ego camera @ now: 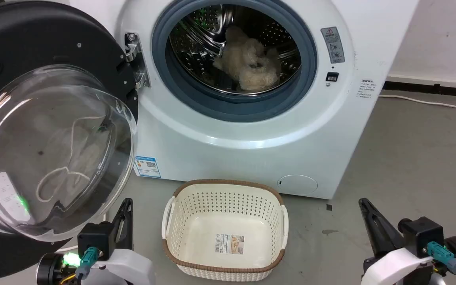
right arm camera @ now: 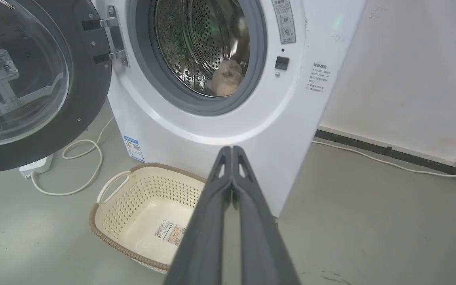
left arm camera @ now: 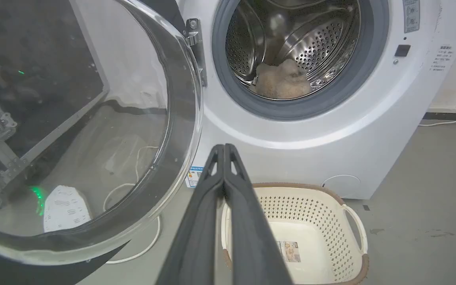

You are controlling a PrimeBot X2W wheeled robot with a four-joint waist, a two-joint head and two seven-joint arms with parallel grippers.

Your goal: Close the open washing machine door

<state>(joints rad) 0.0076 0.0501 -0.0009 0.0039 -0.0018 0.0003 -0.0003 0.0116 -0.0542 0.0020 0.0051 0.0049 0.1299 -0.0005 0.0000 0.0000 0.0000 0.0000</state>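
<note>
Left claw (left arm camera: 224, 147), right claw (right arm camera: 232, 149), both closed, empty, washing machine door (ego camera: 34, 43) wide open, basket (ego camera: 224, 184) between them

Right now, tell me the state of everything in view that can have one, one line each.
washing machine door: swung wide open
drum: holds a beige fluffy item
laundry basket: upright on the floor, empty
left gripper: shut, holding nothing
right gripper: shut, holding nothing
</note>
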